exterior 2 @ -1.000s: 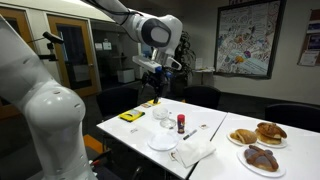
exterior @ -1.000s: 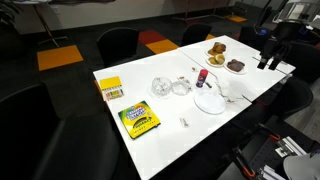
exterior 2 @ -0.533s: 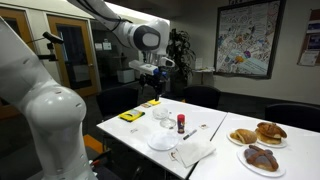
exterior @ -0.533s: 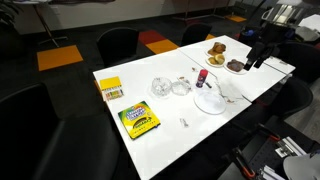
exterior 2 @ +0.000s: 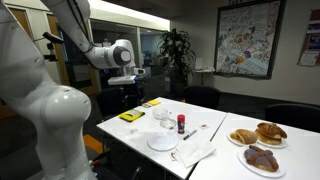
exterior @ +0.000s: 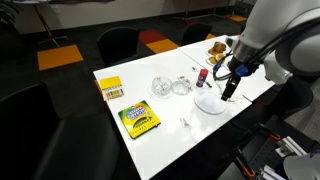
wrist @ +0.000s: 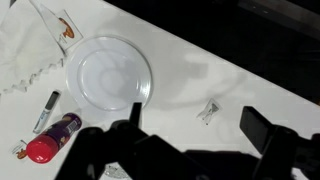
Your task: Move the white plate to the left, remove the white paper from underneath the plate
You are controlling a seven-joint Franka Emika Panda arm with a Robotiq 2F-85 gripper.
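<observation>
The thin white paper sheet cannot be told from the white tabletop [wrist: 185,60] in any view, and no edge of it is made out around the plain round flat white plate [wrist: 108,75]. In the wrist view the white plate is seen lying flat ahead of the gripper [wrist: 200,128], off towards one finger. The dark fingers [wrist: 134,118] are blurred and cut off by the lower edge of that view; they are held wide apart, with nothing between them. In an exterior view the gripper is partly masked by the bulky white arm [exterior: 275,40], by which the table's far corner is also hidden. Beside the plate, on the same finger's side, a crumpled white napkin [wrist: 22,50], a black-and-white marker [wrist: 45,110] and a small red-capped bottle [wrist: 52,140] are seen. A small crumpled clear wrapper [wrist: 208,110] lies just ahead of the gap between the fingers. Well away from the gripper, two clear glass bowls [exterior: 162,87], a yellow-green crayon box [exterior: 138,120] and a flat yellow box [exterior: 110,88] are set on the table; their print is too small to be read, as is the framed wall poster [exterior 2: 246,38]
</observation>
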